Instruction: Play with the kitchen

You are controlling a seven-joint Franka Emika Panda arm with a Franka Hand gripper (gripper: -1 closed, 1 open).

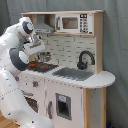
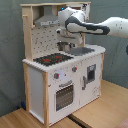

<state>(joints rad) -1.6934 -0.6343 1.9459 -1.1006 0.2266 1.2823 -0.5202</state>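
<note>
White panels and light wood make up the big toy play kitchen (image 1: 70, 75), which stands on a wooden floor (image 2: 100, 107) in both exterior views, its pegboard back and shelf rising behind the counter. On the counter's burner end sits a black hob with red rings (image 2: 52, 59); beside it lies a grey sink (image 1: 74, 73) with a black curved faucet (image 1: 85, 59). A grey hood (image 2: 48, 21) hangs above the hob, and a toy microwave (image 1: 74, 23) sits on the upper shelf.

The white Franka arm's gripper (image 2: 63, 34) hangs above the back of the hob, just under the hood. A small metal pot (image 2: 63, 46) shows directly below it in the second exterior view; the claw has hold of it, though I cannot tell how far apart the claw stands, since the wrist hides that part in both views.

The step in hand looks like moving the pot off the stove area. To do it well, I would keep the wrist level so the pot does not tip, stay clear of the hood's lower edge and the pegboard, and carry the pot sideways off the burners toward the sink
</note>
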